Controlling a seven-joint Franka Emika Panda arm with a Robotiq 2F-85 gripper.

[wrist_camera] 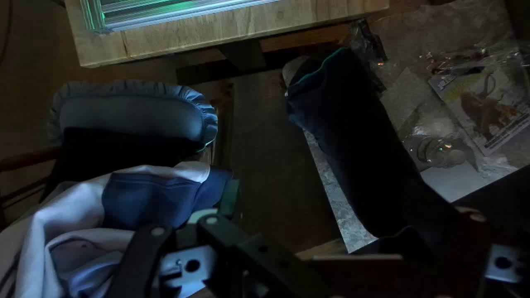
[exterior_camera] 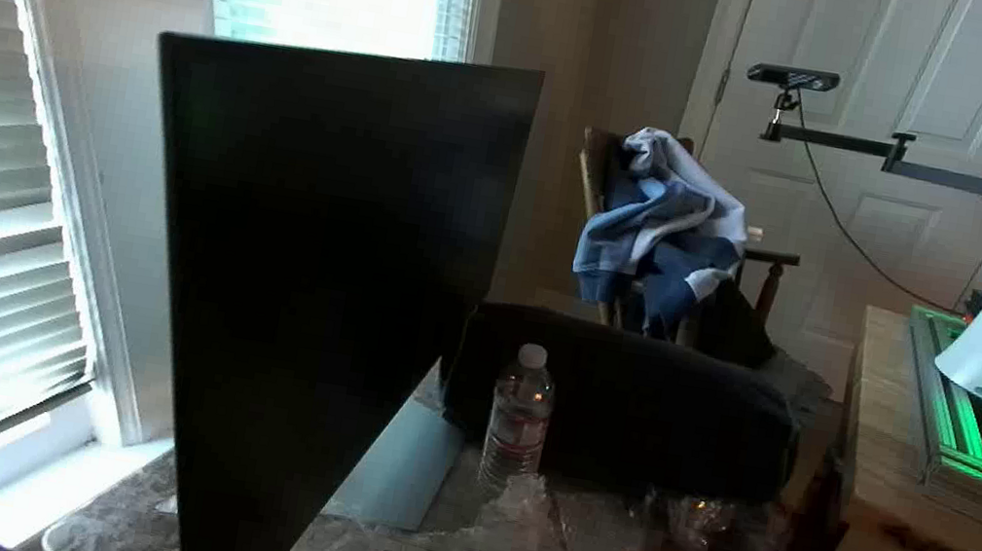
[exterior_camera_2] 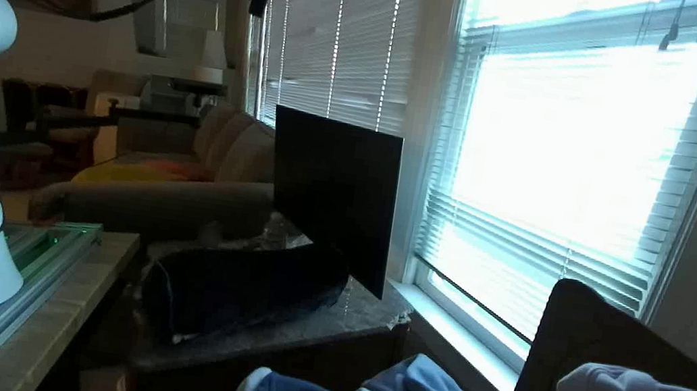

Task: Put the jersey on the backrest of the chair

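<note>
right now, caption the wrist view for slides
Blue-and-white jersey crumpled near a ruffled cushion, partly hidden behind the fingers.

Mottled grey table (wrist_camera: 337,203); upright bottle (exterior_camera: 518,423), dark bundle (exterior_camera: 618,404), printed sheet (wrist_camera: 486,105), clear plastic (exterior_camera: 707,529)

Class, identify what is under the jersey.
A chair, parts of it showing past the jersey in both exterior views. Whatever else lies beneath the folds is covered and cannot be seen.
</note>
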